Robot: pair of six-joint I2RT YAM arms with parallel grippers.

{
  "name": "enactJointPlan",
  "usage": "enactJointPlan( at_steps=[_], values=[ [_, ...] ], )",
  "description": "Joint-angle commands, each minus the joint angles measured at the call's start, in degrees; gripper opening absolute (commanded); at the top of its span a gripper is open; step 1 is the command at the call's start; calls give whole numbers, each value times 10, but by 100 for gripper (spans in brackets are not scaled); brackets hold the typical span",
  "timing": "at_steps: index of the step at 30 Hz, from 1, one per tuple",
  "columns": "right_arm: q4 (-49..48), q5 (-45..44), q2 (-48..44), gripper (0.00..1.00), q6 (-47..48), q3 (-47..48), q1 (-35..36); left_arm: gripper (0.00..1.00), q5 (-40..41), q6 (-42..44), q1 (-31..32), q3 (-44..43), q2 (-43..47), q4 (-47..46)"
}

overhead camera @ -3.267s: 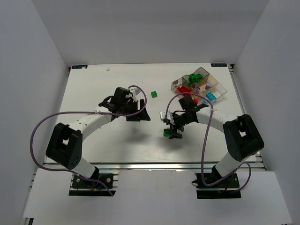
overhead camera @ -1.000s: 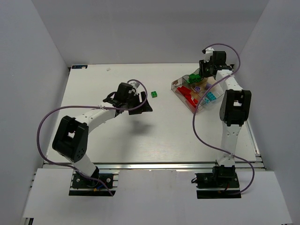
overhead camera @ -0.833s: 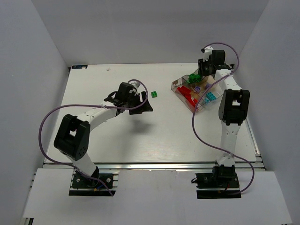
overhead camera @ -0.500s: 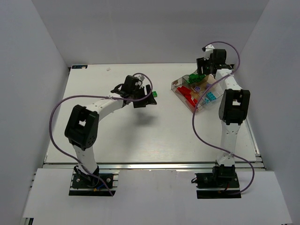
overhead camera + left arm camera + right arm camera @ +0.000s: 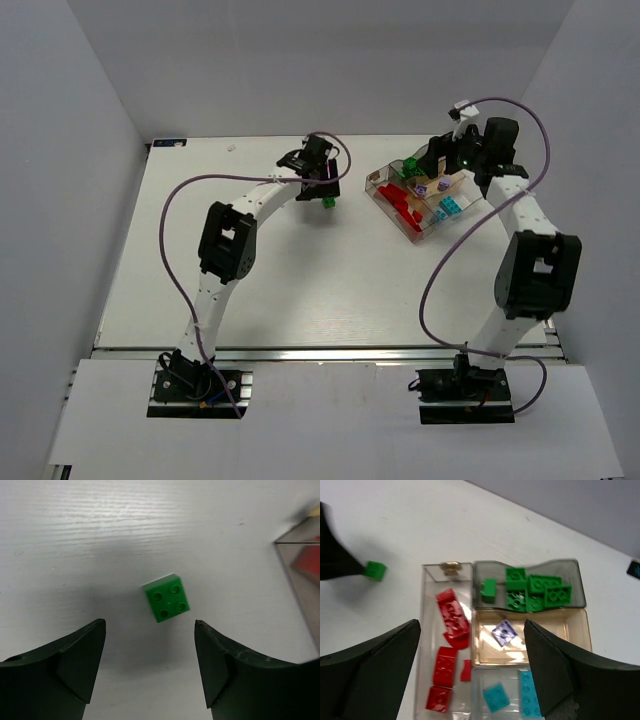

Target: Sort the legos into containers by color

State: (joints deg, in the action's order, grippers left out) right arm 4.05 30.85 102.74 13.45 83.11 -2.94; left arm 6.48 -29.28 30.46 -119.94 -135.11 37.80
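Left end effector [image 5: 149, 624]: spread wide and holding nothing; its two dark fingers fill the lower left and lower right of the left wrist view.
Loose green brick [image 5: 166, 597]: a square four-stud piece lying flat on the white desk [image 5: 200, 250], studs up, near the middle of the left wrist view. It lines up with the gap between the left fingers, just above their tips in the frame, and touches neither.
Tray [image 5: 424, 645]: clear smoky plastic with a tan bottom, in the upper right of the top view; its corner shows at the right edge of the left wrist view, apart from the loose brick.
Right end effector [image 5: 471, 625]: fingers spread wide, nothing between them, hanging over the tray.
Green bricks [image 5: 535, 592]: several heaped in the upper compartment of the right wrist view.
Red bricks [image 5: 452, 625]: in the long compartment on the left side of the tray.
Pale purple bricks [image 5: 504, 631]: two in the middle compartment.
Cyan bricks [image 5: 496, 697]: two in the compartment at the lower edge of the frame.
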Motion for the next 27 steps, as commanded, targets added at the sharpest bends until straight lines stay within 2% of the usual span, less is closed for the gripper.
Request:
enactJointPlan(
  at_steps=[1,9,27],
  values=[
    [-69,87,-61,89,-26,-50,3,81,84,19,11,-32,-11,51],
    [-77,98,-109,89,-41,-120,3,82,126,35,39,-68,-52,18],
    [-77,98,-142,89,-56,-153,2,81,192,22,57,-107,-130,-8]
  ],
)
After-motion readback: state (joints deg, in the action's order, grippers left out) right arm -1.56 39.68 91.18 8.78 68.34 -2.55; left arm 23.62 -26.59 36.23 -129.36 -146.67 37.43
